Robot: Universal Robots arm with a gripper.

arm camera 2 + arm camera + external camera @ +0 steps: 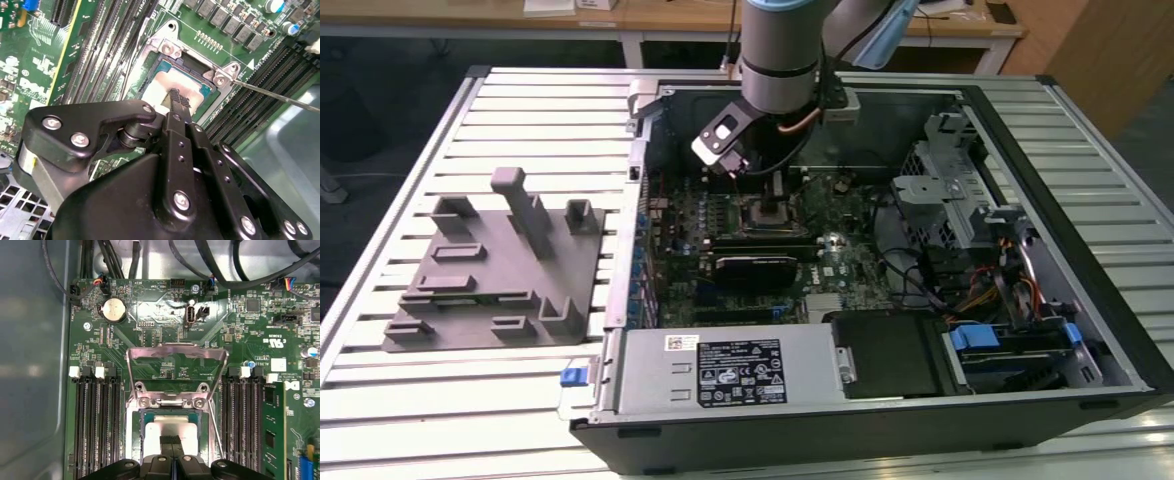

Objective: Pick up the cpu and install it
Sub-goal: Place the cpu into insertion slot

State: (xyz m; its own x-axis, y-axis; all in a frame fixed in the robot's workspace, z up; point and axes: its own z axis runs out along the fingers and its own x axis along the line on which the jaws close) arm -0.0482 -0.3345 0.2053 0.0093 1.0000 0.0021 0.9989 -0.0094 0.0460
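The cpu (159, 86) lies inside the socket (170, 402); the gripper (179, 98), jaws closed tight together, has its tips on the cpu's pale top.

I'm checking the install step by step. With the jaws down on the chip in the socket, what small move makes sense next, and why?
Probably a short straight lift of the gripper. The cpu appears to lie flat inside the socket, the shut jaws rest on its top, and the load plate stands open.
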